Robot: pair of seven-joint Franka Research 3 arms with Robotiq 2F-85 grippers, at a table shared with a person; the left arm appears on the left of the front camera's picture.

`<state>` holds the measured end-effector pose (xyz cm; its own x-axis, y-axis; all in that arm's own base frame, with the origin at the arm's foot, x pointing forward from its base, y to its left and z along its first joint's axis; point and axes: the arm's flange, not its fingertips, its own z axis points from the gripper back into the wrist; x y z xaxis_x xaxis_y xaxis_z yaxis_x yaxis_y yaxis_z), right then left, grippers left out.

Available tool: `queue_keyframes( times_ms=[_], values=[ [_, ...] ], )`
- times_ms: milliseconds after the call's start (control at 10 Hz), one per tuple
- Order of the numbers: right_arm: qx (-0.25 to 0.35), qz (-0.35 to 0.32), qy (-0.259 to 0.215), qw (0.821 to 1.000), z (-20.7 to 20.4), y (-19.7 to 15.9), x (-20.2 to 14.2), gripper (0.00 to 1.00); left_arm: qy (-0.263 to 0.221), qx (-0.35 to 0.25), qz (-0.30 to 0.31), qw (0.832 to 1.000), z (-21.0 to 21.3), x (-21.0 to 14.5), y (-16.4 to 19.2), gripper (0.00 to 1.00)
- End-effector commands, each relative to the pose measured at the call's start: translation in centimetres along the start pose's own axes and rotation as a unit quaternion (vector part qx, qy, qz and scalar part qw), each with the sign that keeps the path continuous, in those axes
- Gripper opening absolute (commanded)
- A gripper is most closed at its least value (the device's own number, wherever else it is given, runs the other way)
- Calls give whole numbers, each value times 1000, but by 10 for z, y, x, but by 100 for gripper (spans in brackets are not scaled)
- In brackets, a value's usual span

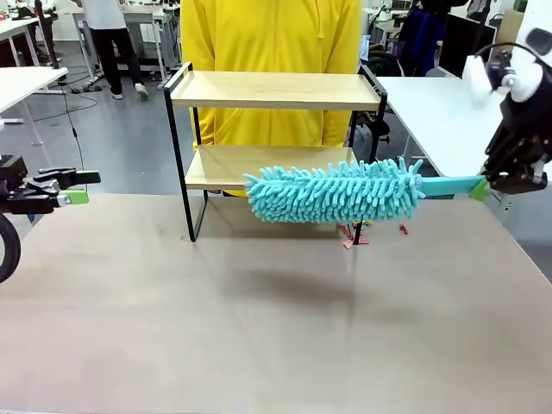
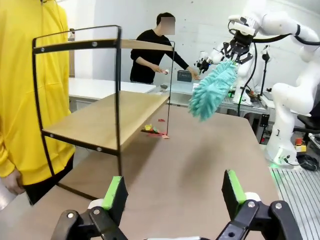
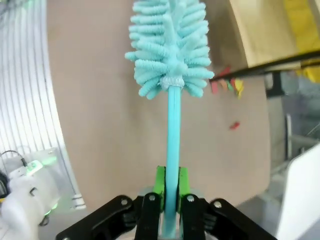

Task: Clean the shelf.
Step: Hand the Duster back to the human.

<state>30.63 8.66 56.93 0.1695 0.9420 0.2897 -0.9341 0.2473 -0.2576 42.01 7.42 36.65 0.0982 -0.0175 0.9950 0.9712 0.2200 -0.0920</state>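
The small two-tier shelf (image 1: 274, 90), thin black metal frame with two light wooden boards, stands at the table's far edge before a person in a yellow top (image 1: 272, 34). Both boards look bare. A fluffy turquoise microfibre duster (image 1: 332, 191) hangs level in front of the lower board, above the brown tabletop (image 1: 259, 328). The right gripper (image 1: 479, 187) pinches its turquoise handle. Small coloured scraps (image 1: 355, 235) lie by the shelf's right foot. The left gripper (image 1: 73, 188) hovers well left, jaws spread.

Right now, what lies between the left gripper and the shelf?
Bare table. In the left wrist view, the left gripper is open, and nothing sits on the brown surface up to the shelf.
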Motion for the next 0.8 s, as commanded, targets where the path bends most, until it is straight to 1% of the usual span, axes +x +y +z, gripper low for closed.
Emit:
queue_keyframes(
  times_ms=[0, 100, 300, 500, 600, 700],
  values=[
    [38, 53, -75, 995, -5, 9, -13, 13, -2, 30, -8, 1000, -17, 6, -20, 100],
    [59, 66, -85, 992, -7, 14, -15, 13, -6, 39, 1, 999, -19, 2, -29, 100],
    [92, 90, -84, 988, -7, 23, -17, 13, 2, 67, -10, 998, -20, -3, -46, 100],
    [110, 111, -71, 985, -9, 29, -19, 13, 0, 59, -20, 998, -23, -4, -60, 100],
    [110, 108, -67, 986, -9, 28, -20, 13, 5, 44, -29, 999, -23, -5, -63, 100],
    [113, 80, -64, 988, -8, 25, -19, 13, 14, 12, -36, 999, -22, -7, -51, 100]
  ],
)
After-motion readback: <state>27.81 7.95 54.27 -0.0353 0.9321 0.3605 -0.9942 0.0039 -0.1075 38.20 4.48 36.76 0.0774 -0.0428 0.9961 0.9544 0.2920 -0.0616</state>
